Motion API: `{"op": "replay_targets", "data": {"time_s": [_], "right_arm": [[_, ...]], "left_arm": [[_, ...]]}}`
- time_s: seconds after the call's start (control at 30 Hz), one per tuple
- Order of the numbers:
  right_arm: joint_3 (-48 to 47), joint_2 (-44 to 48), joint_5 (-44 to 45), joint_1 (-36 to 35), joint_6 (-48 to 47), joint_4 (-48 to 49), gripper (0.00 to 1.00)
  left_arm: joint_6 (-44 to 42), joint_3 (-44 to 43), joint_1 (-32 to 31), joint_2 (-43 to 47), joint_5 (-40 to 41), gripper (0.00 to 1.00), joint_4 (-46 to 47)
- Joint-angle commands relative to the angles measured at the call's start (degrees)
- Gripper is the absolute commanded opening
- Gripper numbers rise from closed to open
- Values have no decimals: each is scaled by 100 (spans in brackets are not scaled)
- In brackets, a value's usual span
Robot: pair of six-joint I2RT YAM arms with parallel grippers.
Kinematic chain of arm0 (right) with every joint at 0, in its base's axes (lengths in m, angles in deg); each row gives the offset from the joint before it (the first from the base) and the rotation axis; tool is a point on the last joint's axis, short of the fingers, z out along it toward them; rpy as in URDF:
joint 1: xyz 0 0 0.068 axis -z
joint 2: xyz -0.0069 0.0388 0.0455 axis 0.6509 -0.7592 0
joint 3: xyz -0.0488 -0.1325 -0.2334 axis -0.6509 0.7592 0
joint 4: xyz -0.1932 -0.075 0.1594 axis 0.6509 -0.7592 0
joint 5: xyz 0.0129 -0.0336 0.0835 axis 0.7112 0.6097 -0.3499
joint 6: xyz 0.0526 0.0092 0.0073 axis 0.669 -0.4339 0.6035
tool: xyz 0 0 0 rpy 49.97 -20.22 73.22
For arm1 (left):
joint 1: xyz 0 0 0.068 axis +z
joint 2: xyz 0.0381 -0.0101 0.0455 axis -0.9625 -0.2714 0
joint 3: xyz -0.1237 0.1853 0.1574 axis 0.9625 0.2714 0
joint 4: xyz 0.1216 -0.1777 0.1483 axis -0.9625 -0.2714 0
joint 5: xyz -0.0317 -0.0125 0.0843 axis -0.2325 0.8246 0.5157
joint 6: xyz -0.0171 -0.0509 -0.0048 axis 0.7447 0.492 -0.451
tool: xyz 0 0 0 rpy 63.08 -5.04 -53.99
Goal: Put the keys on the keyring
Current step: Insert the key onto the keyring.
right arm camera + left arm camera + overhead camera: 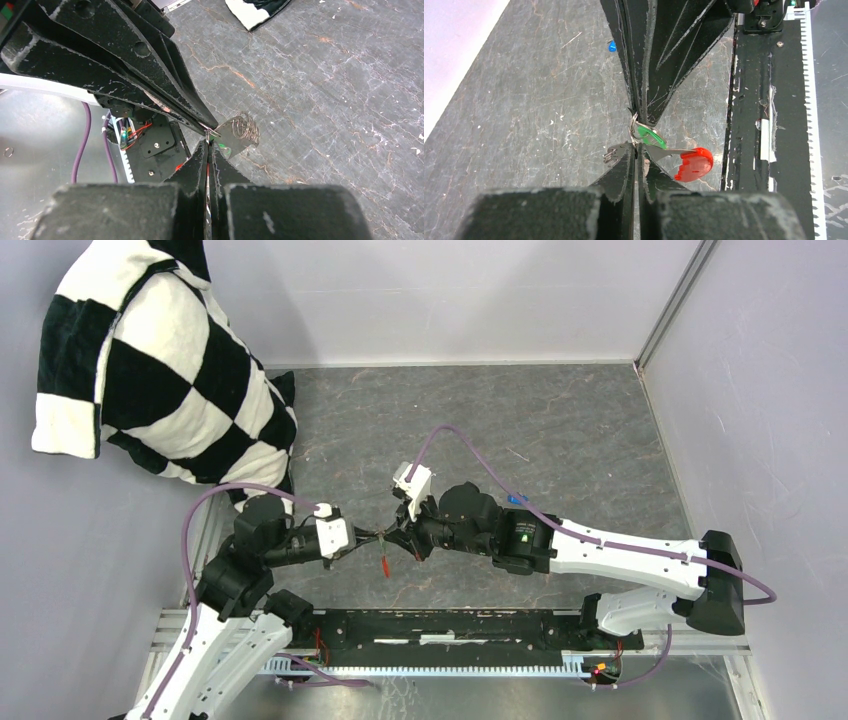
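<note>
Both grippers meet tip to tip above the grey table. My left gripper (372, 541) (638, 149) is shut on the keyring, pinching its metal part between the grey chain strap (612, 154) and the red tag (694, 164), which hangs below (386, 562). My right gripper (402, 535) (644, 121) (208, 144) is shut at the thin ring (634, 126), with the green key (649, 135) sticking out of its tips; the key's blade is hidden. The strap's coils also show in the right wrist view (245, 128). The blue key (516, 499) (612, 46) lies loose on the table behind the right arm.
A black-and-white checkered pillow (150, 360) leans in the back left corner. A black rail (450, 625) (754, 125) runs along the near edge just below the grippers. Grey walls close off the back and right side.
</note>
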Motion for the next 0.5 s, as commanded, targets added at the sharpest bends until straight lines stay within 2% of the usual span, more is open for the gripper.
{"op": "replay_targets", "data": {"time_s": [0.0, 0.47], "right_arm": [[-235, 130, 337, -1, 71, 241, 0], [-104, 212, 374, 90, 247, 222, 0]], "left_arm": [[-293, -15, -6, 92, -468, 2, 175], [-603, -48, -6, 219, -727, 2, 94]]}}
